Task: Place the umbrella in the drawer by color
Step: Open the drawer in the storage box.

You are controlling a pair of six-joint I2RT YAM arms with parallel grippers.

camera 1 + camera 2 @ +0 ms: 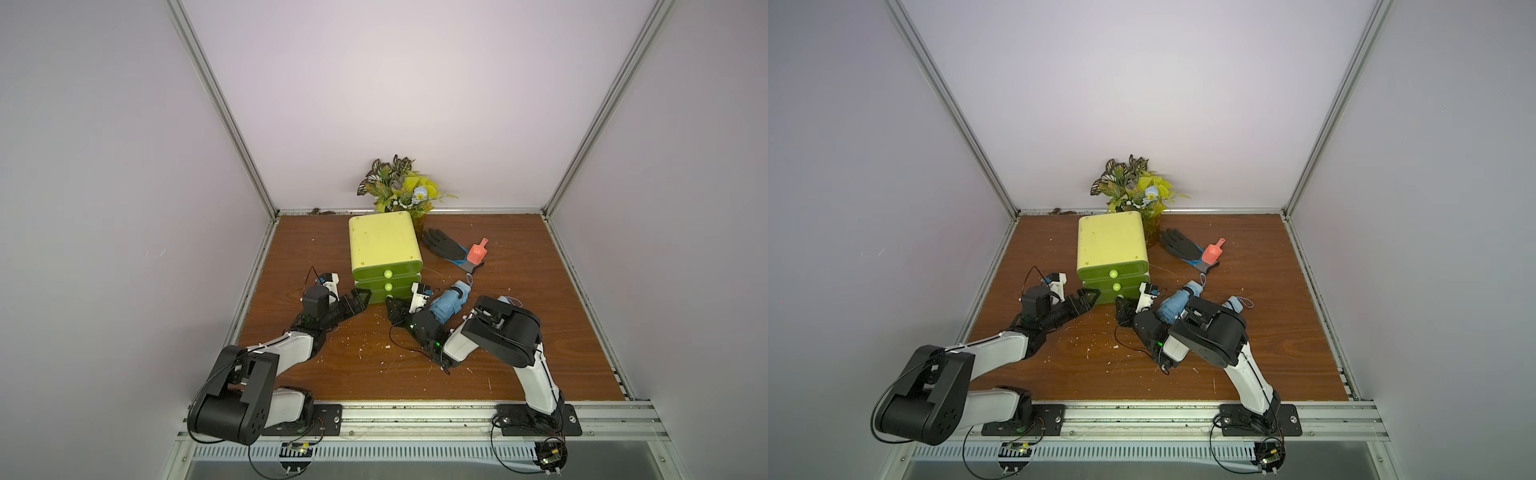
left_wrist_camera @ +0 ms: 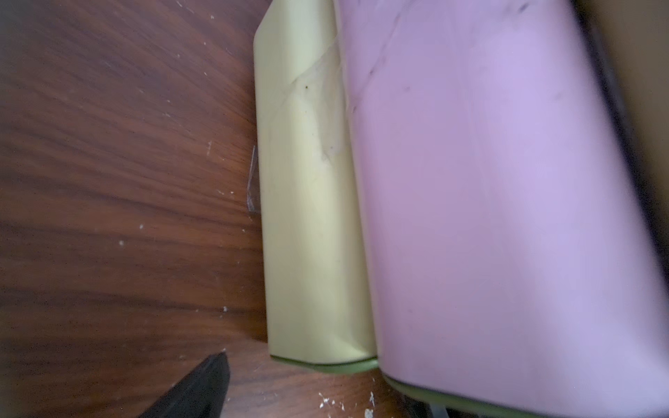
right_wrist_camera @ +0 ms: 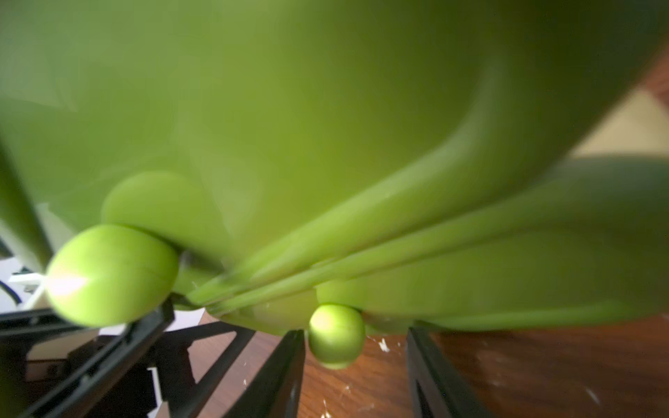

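The blue umbrella (image 1: 449, 305), a soft, crumpled roll of folded fabric, lies on the wood-grain surface (image 1: 540, 332) just right of the glossy green plastic drawer unit (image 1: 384, 245). No drawer looks open, so nearly everything is left to do. The right end effector (image 3: 354, 333) straddles the bottom round knob (image 3: 336, 334), not clenched. The left end effector (image 1: 359, 299), spread and empty, sits at the unit's left side.

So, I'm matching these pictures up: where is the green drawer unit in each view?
Top view: drawer unit, dead centre, before the plant.
Top view: drawer unit, slightly left of centre.
Left wrist: its pale side wall, mid-frame.
Right wrist: its green fronts, blurred, fill the frame.
Shared landmark: the brown table, in all four.
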